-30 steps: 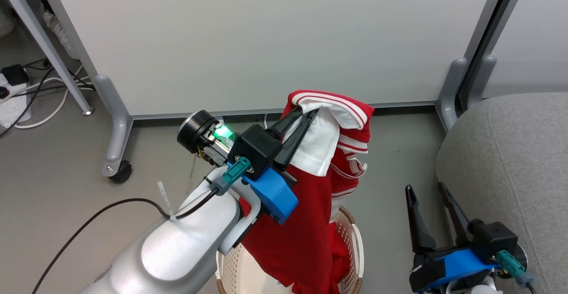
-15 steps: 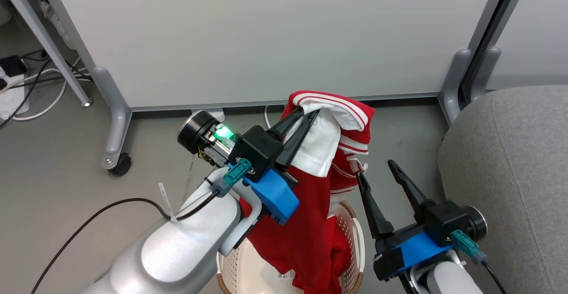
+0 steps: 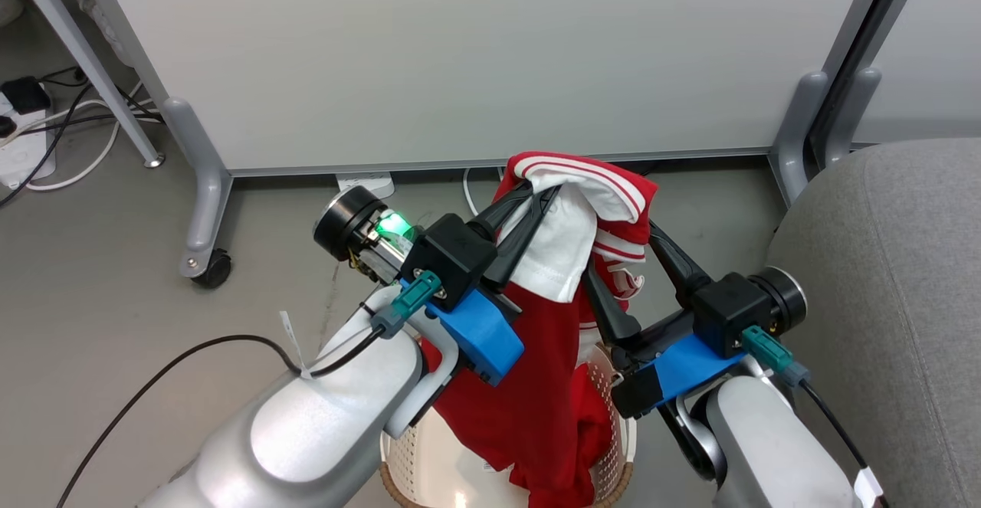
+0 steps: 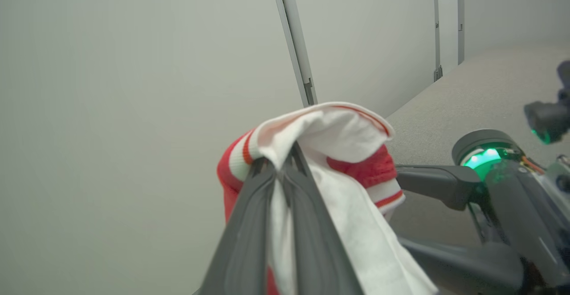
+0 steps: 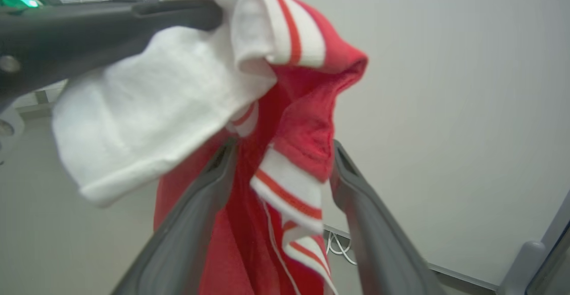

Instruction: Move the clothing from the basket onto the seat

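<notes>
A red garment with white panels and striped trim, the clothing (image 3: pixel 536 393), hangs from my left gripper (image 3: pixel 540 195), which is shut on its white upper fold. Its lower end trails into the cream perforated basket (image 3: pixel 402 454) at the bottom of the head view. My right gripper (image 3: pixel 619 251) is open, its two fingers standing either side of the garment's striped part just right of the left gripper. In the right wrist view my right gripper (image 5: pixel 283 143) straddles the clothing (image 5: pixel 307 126). The left wrist view shows the left gripper (image 4: pixel 280 163) pinching white cloth (image 4: pixel 338 130). The grey seat (image 3: pixel 904 278) lies to the right.
A white partition panel (image 3: pixel 475 56) stands close behind on grey legs, one with a castor (image 3: pixel 211 270). Cables and a power strip (image 3: pixel 23 163) lie on the floor at far left. A dark cable (image 3: pixel 153 385) runs across the floor to my left arm.
My right gripper has swung up and to the left from beside the seat and now straddles the hanging garment, still open. The left gripper keeps its hold; the camera shifted slightly.
</notes>
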`<state>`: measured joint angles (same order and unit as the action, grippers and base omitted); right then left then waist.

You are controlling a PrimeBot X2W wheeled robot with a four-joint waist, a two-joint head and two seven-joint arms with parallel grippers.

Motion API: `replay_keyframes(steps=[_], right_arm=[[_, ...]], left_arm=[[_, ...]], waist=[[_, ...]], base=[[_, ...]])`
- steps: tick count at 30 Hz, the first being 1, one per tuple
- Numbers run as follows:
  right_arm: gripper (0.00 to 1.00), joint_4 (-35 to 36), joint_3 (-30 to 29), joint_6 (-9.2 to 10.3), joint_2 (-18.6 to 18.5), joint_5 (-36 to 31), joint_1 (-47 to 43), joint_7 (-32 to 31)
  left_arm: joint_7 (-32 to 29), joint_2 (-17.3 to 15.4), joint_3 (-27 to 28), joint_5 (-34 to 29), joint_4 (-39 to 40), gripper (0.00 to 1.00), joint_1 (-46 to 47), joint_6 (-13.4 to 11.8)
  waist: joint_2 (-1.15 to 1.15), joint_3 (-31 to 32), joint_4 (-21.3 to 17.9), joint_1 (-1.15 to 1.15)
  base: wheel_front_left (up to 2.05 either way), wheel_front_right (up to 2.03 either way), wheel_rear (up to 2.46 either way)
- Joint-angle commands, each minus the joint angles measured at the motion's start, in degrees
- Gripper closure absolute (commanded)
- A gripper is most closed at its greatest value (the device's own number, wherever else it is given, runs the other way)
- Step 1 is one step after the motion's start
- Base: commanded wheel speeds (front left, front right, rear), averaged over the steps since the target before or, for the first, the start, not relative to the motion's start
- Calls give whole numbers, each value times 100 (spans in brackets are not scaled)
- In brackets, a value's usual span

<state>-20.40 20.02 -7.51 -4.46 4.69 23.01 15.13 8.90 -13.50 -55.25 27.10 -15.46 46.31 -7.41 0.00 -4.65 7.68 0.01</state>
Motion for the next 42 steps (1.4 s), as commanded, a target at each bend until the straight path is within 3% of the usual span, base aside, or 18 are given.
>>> replay_keyframes(steps=[1, 3, 4, 5, 6, 36, 38, 42], right_arm=[[0, -46, 25, 4, -2, 23, 159, 4], [0, -84, 24, 4, 7, 26, 262, 4], [9, -121, 24, 4, 8, 29, 313, 4], [77, -165, 31, 4, 4, 23, 342, 4], [100, -206, 43, 4, 1, 20, 369, 4], [100, -394, 40, 4, 31, 93, 408, 4], [100, -398, 31, 4, 33, 108, 400, 4], [100, -384, -40, 4, 54, 155, 365, 4]], left_arm=[[38, 18, 10, 9, -5, 100, 75, -4], [47, 25, 5, 15, -7, 100, 83, -4], [52, 29, 3, 17, -14, 100, 87, -3], [64, 32, 1, 23, -18, 100, 88, -3], [68, 34, -1, 25, -21, 100, 95, -5], [123, -9, -109, 100, -102, 100, 117, -65], [128, -12, -100, 110, -106, 0, 106, -87], [128, -18, -86, 166, -124, 0, 43, -96]], waist=[[0, -27, 12, -1], [0, -57, 20, -1], [0, -69, 24, -1], [0, -80, 28, -1], [0, -88, 29, -1], [0, -61, 4, -1], [0, -46, 3, -1], [0, -29, -7, -1]], base=[[0, 0, 0], [0, 0, 0], [0, 0, 0], [0, 0, 0], [0, 0, 0], [0, 0, 0], [0, 0, 0], [0, 0, 0]])
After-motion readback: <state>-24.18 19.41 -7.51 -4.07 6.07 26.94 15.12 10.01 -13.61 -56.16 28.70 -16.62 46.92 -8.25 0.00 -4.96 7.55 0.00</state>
